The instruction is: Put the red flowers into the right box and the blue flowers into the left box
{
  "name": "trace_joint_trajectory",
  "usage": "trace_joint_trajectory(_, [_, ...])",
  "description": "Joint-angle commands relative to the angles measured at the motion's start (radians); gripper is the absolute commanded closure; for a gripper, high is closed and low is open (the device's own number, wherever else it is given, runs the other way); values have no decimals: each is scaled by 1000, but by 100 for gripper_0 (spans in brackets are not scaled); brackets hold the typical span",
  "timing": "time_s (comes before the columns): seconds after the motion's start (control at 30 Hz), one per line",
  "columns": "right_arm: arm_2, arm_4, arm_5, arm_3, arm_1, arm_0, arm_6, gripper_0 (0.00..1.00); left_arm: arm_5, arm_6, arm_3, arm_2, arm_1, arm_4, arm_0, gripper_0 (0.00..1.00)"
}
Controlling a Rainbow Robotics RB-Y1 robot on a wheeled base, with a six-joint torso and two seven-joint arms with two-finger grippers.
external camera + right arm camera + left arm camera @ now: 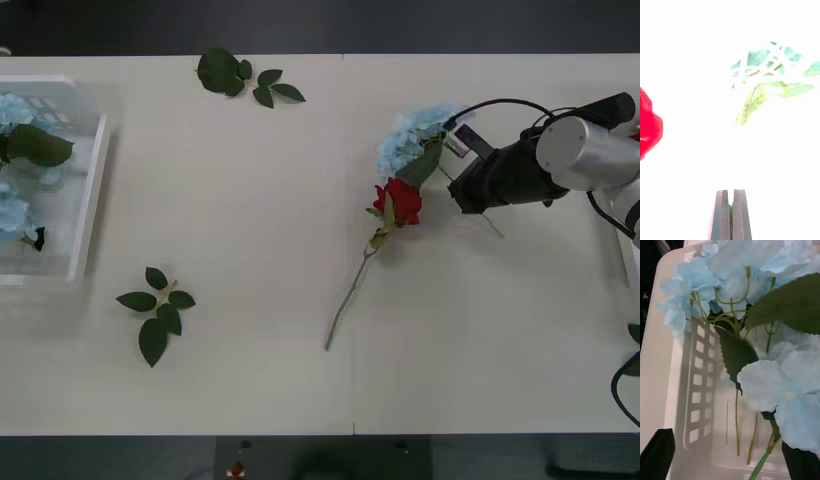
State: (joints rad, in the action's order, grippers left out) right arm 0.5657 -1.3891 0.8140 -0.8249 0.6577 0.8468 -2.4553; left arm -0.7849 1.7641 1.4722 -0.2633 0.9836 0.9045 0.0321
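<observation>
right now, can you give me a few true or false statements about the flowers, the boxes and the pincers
1. A red flower lies on the table. True.
2. The left box holds red flowers. False: it holds blue flowers.
3. The right pincer is shut. True: its fingers press together near a blue flower on the table.
4. The left pincer is shut. False: its fingers stand apart over the left box.
5. Leaf sprigs lie on the table. True.
</observation>
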Motion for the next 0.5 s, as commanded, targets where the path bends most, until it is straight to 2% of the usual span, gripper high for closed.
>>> trace_joint_trajectory(0.03, [-142, -90, 120, -7, 25, 41, -5, 100, -128, 35, 143, -22, 15, 86, 5, 0])
trace_joint_trajectory(0.17, [-247, -182, 237, -7, 33, 41, -27, 100, -226, 37, 249, -62, 15, 146, 19, 0])
trace_joint_trajectory(0.33, [-354, -317, 338, -5, 20, 35, -140, 100, -373, 35, 333, -83, 13, 237, 94, 0])
trace_joint_trajectory(0.5, [-412, -452, 406, -5, -23, 29, -232, 100, -421, 34, 350, 12, 13, 398, 193, 0])
